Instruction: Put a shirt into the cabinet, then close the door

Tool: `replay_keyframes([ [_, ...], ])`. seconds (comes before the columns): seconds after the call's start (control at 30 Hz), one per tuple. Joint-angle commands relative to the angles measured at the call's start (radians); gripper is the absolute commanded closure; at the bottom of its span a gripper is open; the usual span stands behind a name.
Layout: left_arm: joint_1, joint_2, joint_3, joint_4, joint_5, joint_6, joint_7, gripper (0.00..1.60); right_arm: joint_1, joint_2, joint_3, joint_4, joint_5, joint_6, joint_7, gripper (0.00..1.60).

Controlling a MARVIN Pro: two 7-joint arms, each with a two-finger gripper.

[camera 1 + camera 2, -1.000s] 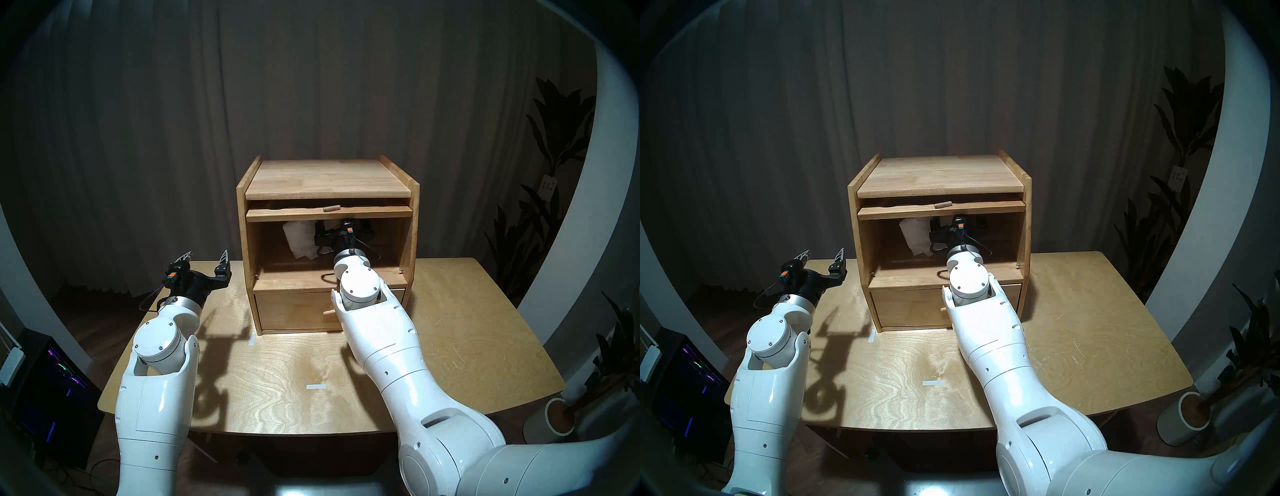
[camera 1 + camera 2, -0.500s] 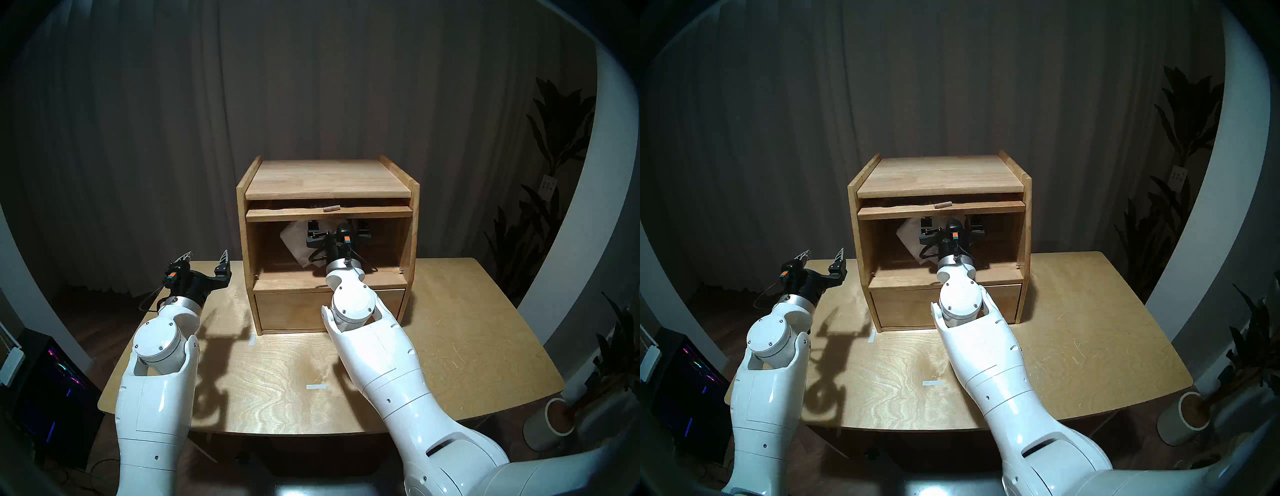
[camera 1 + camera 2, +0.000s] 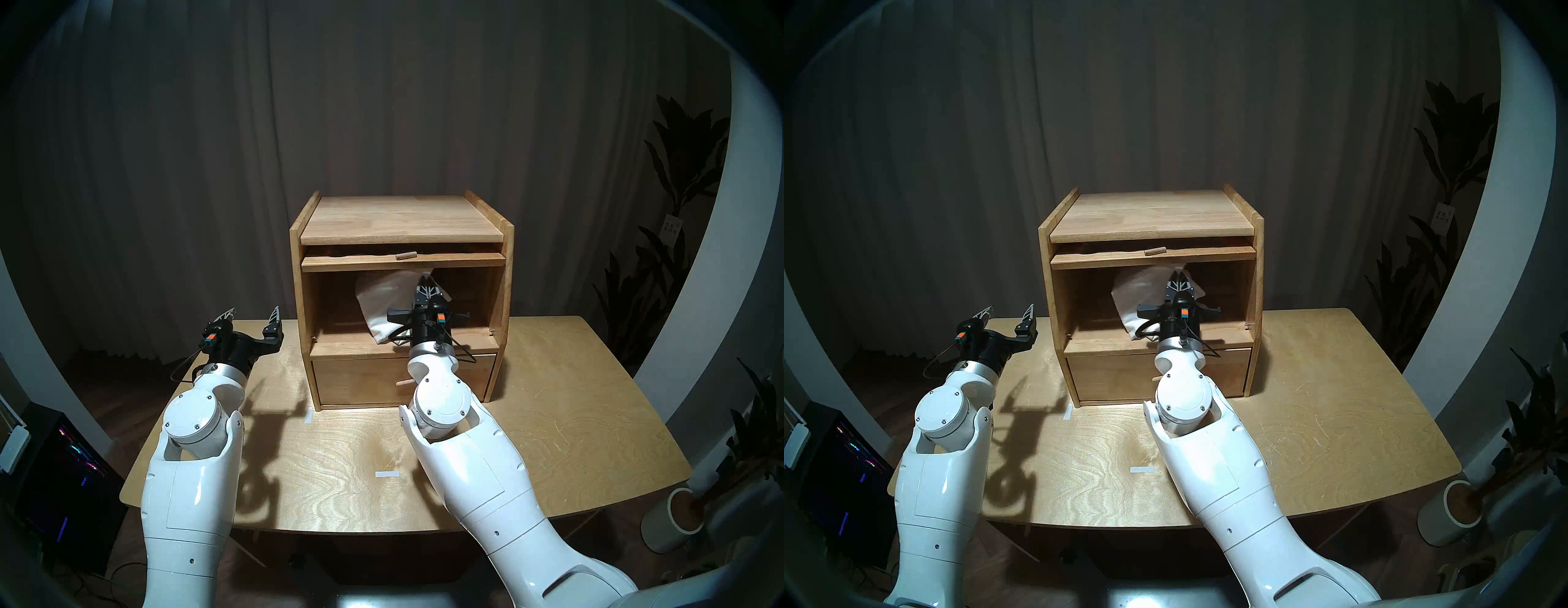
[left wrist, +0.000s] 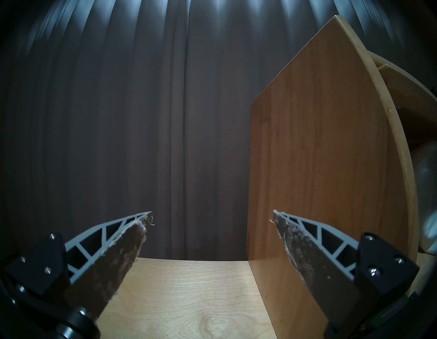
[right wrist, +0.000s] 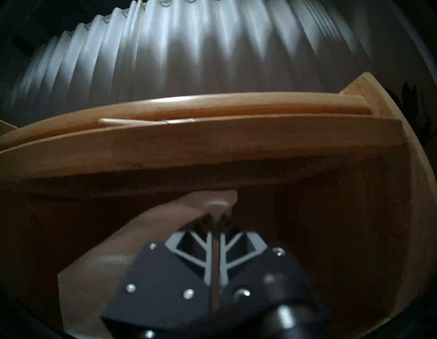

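The light-wood cabinet (image 3: 399, 216) stands at the table's middle back. Its door (image 3: 403, 264) lies flat under the top, peg handle (image 3: 406, 255) facing me, so the big compartment is open. The white shirt (image 3: 382, 305) stands inside, left of centre; it also shows in the head right view (image 3: 1140, 297). My right gripper (image 3: 426, 280) is in the opening, fingers pressed together and pointing up at the shirt's top corner. The right wrist view shows the right gripper (image 5: 216, 216) shut on the shirt (image 5: 142, 236). My left gripper (image 3: 254, 316) is open and empty beside the cabinet's left wall (image 4: 319, 165).
The drawer (image 3: 360, 380) under the compartment is shut, its peg knob (image 3: 403, 382) just left of my right wrist. The table (image 3: 572, 403) carries two white tape marks (image 3: 387, 474). A potted plant (image 3: 679, 518) stands on the floor at right, a computer (image 3: 63, 467) at left.
My right gripper was open deep in the compartment; it has turned, shut and drawn back toward the opening. The shirt has shifted right and forward with it. The left arm has not moved.
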Motion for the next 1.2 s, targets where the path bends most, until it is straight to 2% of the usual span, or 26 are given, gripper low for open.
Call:
replay_keyframes([
  [0.0,-0.010,0.000,0.001,-0.026,-0.001,-0.006,0.000,0.00,0.009,0.044,0.053,-0.045,0.066,0.082,0.055,1.60],
  [0.13,-0.011,0.000,0.002,-0.026,-0.001,-0.006,0.001,0.00,0.082,0.047,0.086,0.035,0.113,0.086,0.102,1.60],
  [0.2,-0.011,0.000,0.002,-0.026,-0.001,-0.006,0.001,0.00,0.098,0.049,0.088,0.054,0.112,0.089,0.107,1.60],
  [0.27,-0.011,0.000,0.002,-0.025,-0.001,-0.006,0.001,0.00,0.125,0.032,0.118,0.096,0.111,0.090,0.151,1.60],
  [0.4,-0.011,0.001,0.002,-0.024,-0.001,-0.006,0.001,0.00,0.175,0.022,0.135,0.148,0.121,0.098,0.201,1.60],
  [0.63,-0.012,0.001,0.002,-0.022,-0.002,-0.006,0.001,0.00,0.224,-0.002,0.127,0.132,0.110,0.119,0.247,1.60],
  [0.8,-0.012,0.002,0.003,-0.021,-0.002,-0.006,0.002,0.00,0.267,-0.016,0.088,0.106,0.097,0.127,0.275,1.60],
  [0.93,-0.011,0.002,0.003,-0.024,-0.002,-0.006,0.002,0.00,0.311,-0.005,0.067,0.142,0.089,0.148,0.291,1.60],
  [1.17,-0.010,0.002,0.003,-0.027,-0.003,-0.006,0.003,0.00,0.264,0.003,0.077,0.144,0.098,0.170,0.287,1.60],
])
